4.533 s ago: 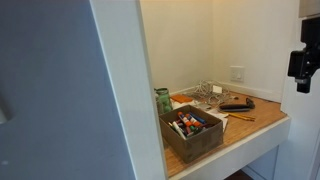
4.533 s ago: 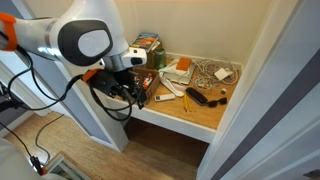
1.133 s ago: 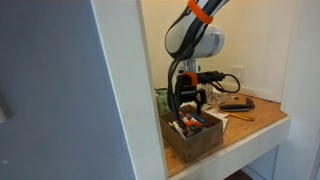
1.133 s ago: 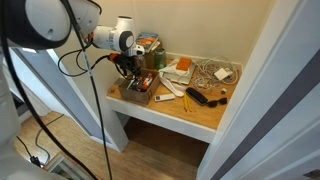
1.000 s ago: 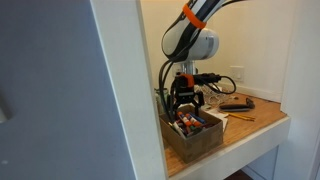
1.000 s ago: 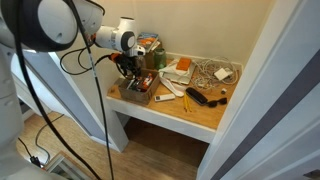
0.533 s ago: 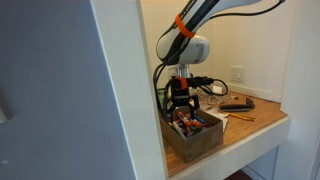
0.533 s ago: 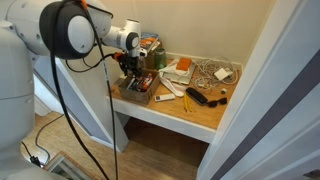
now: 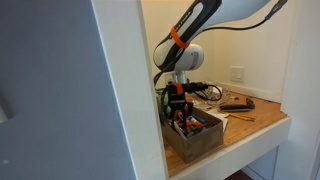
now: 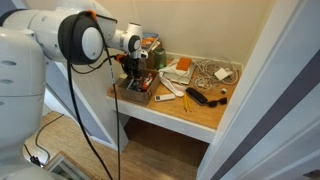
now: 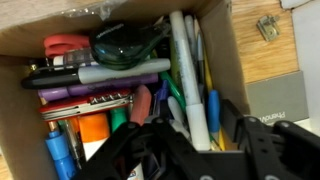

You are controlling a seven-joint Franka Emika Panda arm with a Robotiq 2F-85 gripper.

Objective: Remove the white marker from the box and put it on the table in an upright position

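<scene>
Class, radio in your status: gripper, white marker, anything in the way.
Gripper open, down at the box. White marker lying inside, not yet gripped. Other pens packed tight alongside it.

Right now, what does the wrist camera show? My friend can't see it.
The end effector hangs open over a brown box crammed with pens and markers. A white marker lies in it, its length running toward the end effector. A strip of wooden table shows at the right.
</scene>
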